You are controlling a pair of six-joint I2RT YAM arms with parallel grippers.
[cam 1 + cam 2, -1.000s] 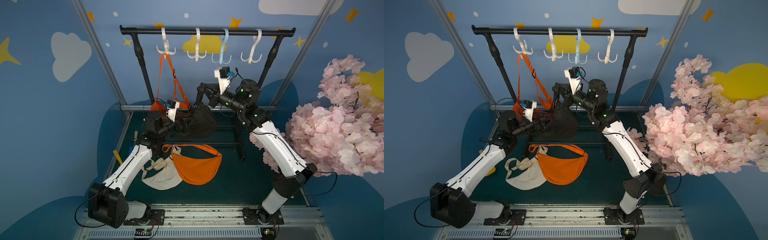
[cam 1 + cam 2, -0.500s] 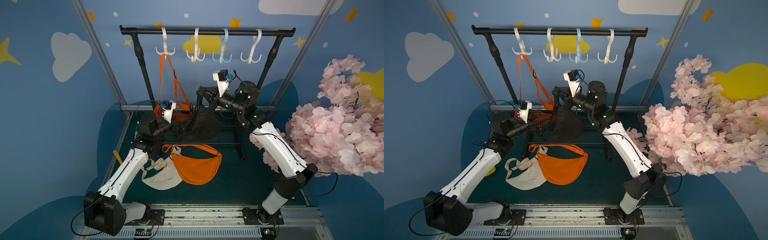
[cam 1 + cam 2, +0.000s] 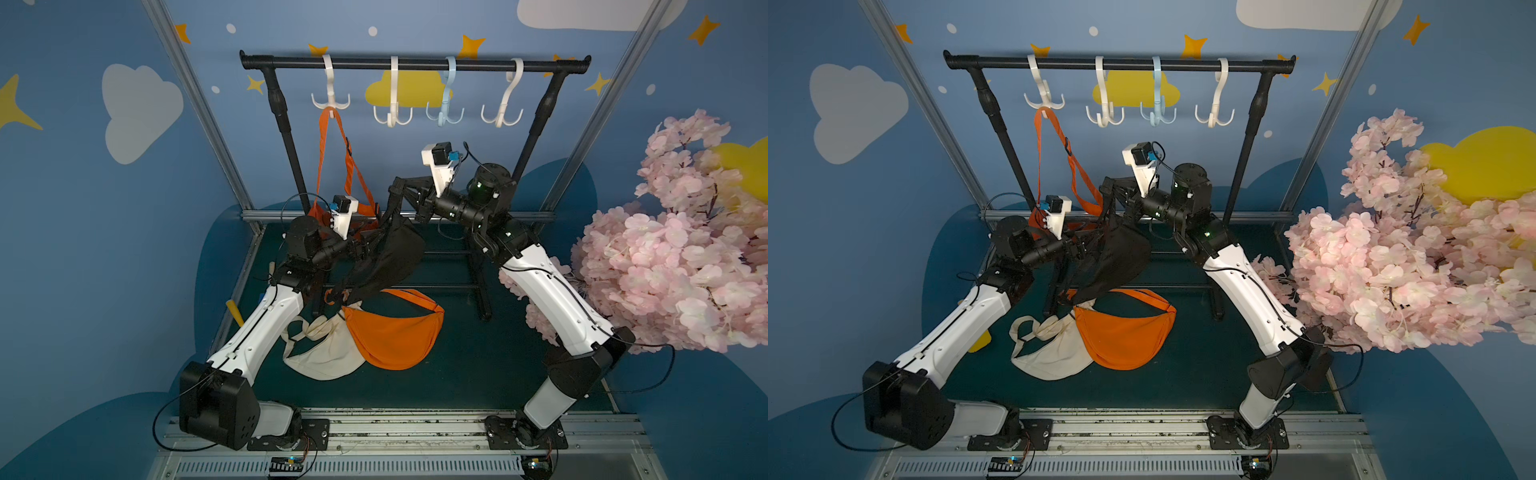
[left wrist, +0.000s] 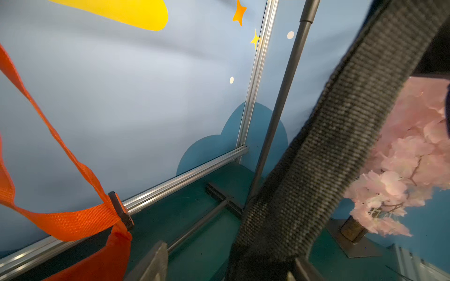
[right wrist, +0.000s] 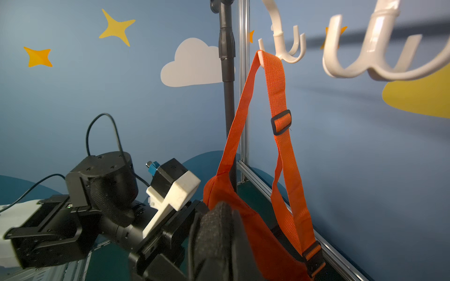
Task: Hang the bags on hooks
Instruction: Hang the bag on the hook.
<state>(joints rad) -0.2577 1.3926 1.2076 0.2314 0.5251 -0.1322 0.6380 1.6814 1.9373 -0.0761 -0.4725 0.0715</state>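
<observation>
Now your right tool (image 3: 393, 194) pinches the black bag's (image 3: 395, 257) strap (image 4: 341, 136) mid-frame; your left tool (image 4: 224, 265) stands part open around it

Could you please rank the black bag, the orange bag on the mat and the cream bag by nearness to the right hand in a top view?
1. black bag, hung from the right hand.
2. orange bag on the mat, middle.
3. cream bag, on the robot's left.
</observation>
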